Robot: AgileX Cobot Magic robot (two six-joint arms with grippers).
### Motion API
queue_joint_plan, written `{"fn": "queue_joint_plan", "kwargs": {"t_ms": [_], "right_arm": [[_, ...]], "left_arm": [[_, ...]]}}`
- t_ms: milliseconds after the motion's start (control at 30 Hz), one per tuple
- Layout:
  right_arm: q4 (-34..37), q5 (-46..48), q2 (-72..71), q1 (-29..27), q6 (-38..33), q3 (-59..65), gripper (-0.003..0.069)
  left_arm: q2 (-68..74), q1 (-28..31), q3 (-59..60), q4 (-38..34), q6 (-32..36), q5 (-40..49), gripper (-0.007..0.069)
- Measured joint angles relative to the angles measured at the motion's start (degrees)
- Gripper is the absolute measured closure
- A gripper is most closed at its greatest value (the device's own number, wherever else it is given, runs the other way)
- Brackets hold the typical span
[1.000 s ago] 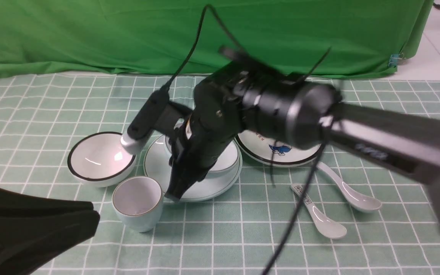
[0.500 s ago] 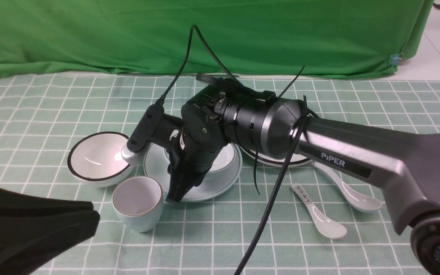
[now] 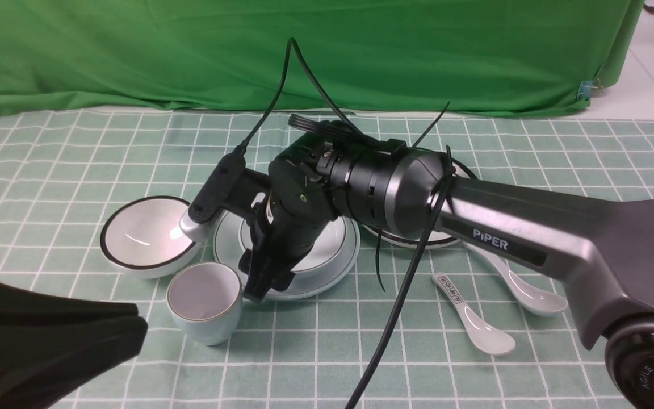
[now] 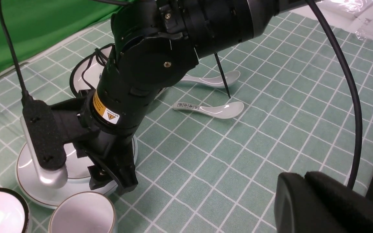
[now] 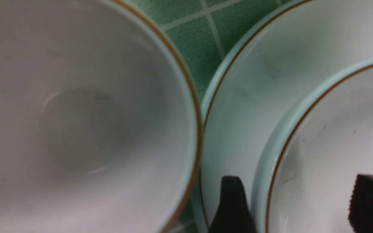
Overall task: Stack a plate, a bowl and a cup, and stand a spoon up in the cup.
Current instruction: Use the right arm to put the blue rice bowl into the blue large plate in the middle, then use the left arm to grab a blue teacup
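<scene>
1. While the right gripper (image 3: 261, 284) hangs nose-down over the near edge of the bowl (image 3: 332, 244), its jaws stand spread. In the right wrist view, one finger (image 5: 231, 207) sits outside the bowl's rim, over the plate (image 3: 226, 241), and the other sits inside the bowl. Nothing pinched.
2. That bowl is sitting in the plate, mid-table on the checked tablecloth (image 3: 77, 159).
3. Now the cup (image 3: 205, 304): upright and empty on the cloth, just beside the plate's near-left edge and close to the right gripper's fingertips.
4. Over on the right, the plain spoon (image 3: 523, 287) lies flat on the cloth, scoop end toward the near right. The printed spoon (image 3: 474, 318) lies just beside it, nearer the camera.
5. A black-rimmed bowl (image 3: 142, 236) stands left of the plate.
6. And the left gripper (image 3: 137, 321) is high up at the near-left corner, fingers pressed together, empty.
</scene>
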Motion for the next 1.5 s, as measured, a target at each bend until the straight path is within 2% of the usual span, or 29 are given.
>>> {"fn": "queue_joint_plan", "kwargs": {"t_ms": [167, 300, 400, 467, 567, 700, 833, 1100, 1267, 1400, 1500], "right_arm": [[0.0, 0.6, -1.9, 0.0, 0.5, 0.0, 0.0134], [0.0, 5.6, -6.5, 0.0, 1.9, 0.0, 0.0134], [-0.1, 14.0, -11.0, 0.0, 4.2, 0.0, 0.015], [-0.1, 20.3, -14.2, 0.0, 5.5, 0.0, 0.0204], [-0.1, 28.5, -18.4, 0.0, 6.4, 1.3, 0.0356], [-0.2, 28.7, -23.1, 0.0, 6.7, 5.9, 0.0542], [-0.2, 28.7, -29.1, 0.0, 8.1, 13.8, 0.0611], [-0.2, 22.5, -41.8, 0.0, 12.9, 30.6, 0.0616], [-0.2, 19.3, -48.3, 0.0, 15.0, 38.8, 0.0607], [-0.2, 18.6, -52.5, 0.0, 15.6, 43.6, 0.0604], [-0.1, 16.7, -55.1, 0.0, 15.7, 46.4, 0.0596]], "left_arm": [[0.0, 0.0, 0.0, 0.5, 0.0, 0.1, 0.0608], [0.0, 0.0, 0.0, 1.3, 0.0, 0.1, 0.0608], [0.5, 0.0, 0.0, 1.5, 0.0, 0.8, 0.0608], [2.5, 0.0, 0.0, 1.9, 0.0, 2.8, 0.0608], [7.5, 0.0, 0.0, 2.3, 0.0, 5.3, 0.0608], [14.6, 0.0, 0.0, 2.5, -0.1, 5.8, 0.0608], [21.7, 0.0, 0.0, 2.7, -0.1, 6.4, 0.0608], [30.1, 0.0, -0.5, 4.0, -0.1, 7.0, 0.0608], [36.8, 0.0, -5.8, 6.5, -0.2, 9.5, 0.0608], [44.7, 0.0, -11.3, 11.4, -2.5, 10.6, 0.06], [50.8, 0.3, -15.0, 15.4, -3.4, 11.7, 0.0546]]}}
